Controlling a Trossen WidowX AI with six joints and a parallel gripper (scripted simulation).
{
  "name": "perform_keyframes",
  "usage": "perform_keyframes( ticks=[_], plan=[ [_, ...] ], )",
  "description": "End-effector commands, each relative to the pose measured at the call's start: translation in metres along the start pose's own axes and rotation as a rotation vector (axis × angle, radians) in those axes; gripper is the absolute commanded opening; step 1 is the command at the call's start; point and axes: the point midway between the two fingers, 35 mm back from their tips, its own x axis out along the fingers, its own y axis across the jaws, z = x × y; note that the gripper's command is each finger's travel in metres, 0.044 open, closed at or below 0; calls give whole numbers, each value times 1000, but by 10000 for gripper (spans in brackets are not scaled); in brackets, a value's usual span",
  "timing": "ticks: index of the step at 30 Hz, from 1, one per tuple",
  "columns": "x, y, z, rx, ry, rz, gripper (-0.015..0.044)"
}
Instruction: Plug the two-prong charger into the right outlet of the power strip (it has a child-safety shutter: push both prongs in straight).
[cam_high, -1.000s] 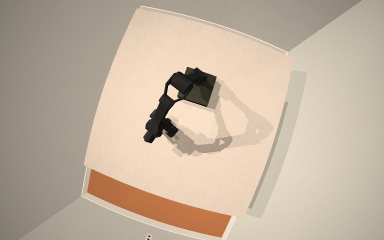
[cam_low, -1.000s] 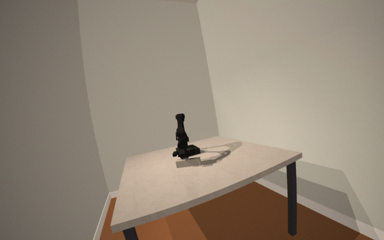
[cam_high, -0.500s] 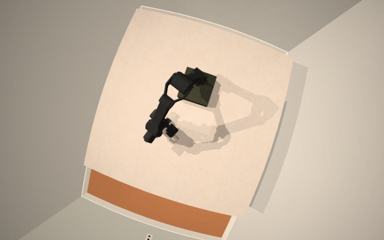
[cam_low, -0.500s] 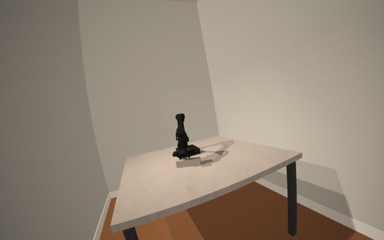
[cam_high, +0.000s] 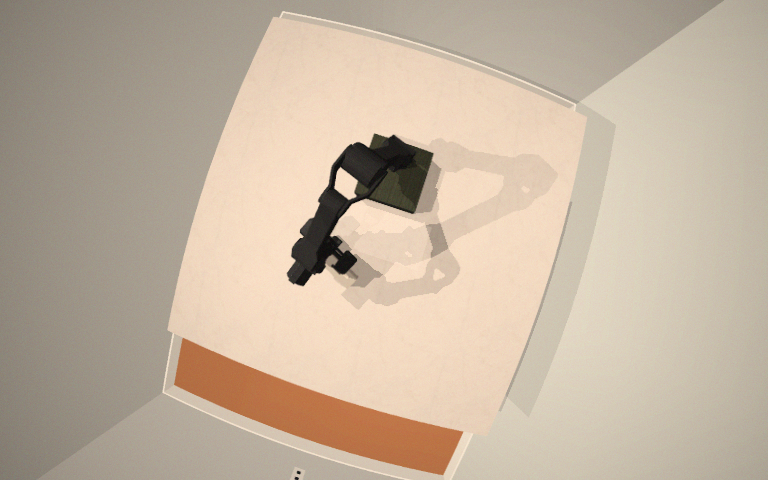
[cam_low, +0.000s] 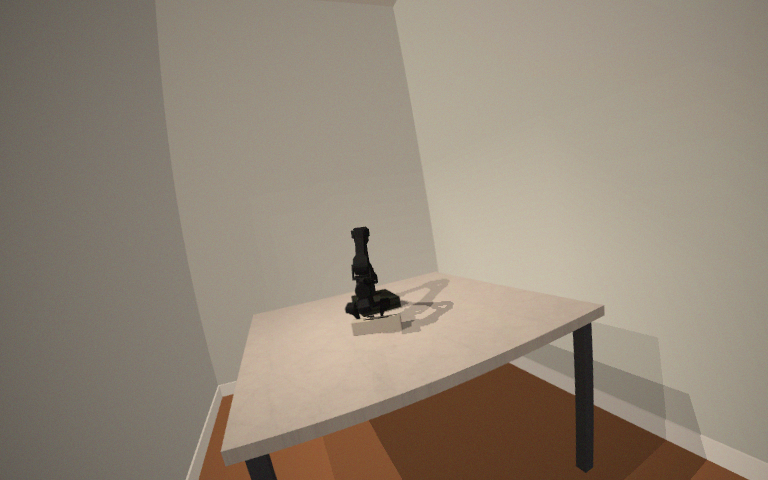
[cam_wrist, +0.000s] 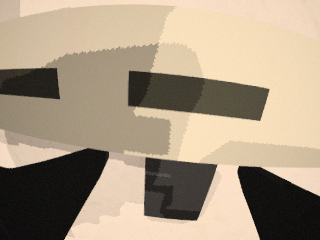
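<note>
In the wrist view a cream power strip (cam_wrist: 220, 40) lies across the picture, with two dark rectangular outlets, one at the left edge (cam_wrist: 30, 83) and one right of the middle (cam_wrist: 200, 96). A dark grey charger block (cam_wrist: 176, 190) stands against the strip's near edge, below the right outlet. Its prongs are hidden. My gripper (cam_wrist: 174, 160) (cam_high: 339, 263) (cam_low: 370, 311) is open, with one black finger on each side of the charger and clear of it. In the exterior view the strip (cam_low: 376, 326) shows as a pale block on the table just below the gripper.
The arm stands on a dark green base plate (cam_high: 413, 189) (cam_low: 391, 294) near the middle of a pale table (cam_high: 283, 113) (cam_low: 339, 379). The arm's shadows fall to the right. Walls stand close behind the table, and an orange floor (cam_high: 317, 413) lies below.
</note>
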Motion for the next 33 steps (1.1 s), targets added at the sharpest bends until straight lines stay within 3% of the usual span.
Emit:
perform_keyframes(
  ticks=[1,33],
  plan=[
    [0,0,-1,0,-4,0,440],
    [1,0,-10,0,-21,0,440]
  ],
)
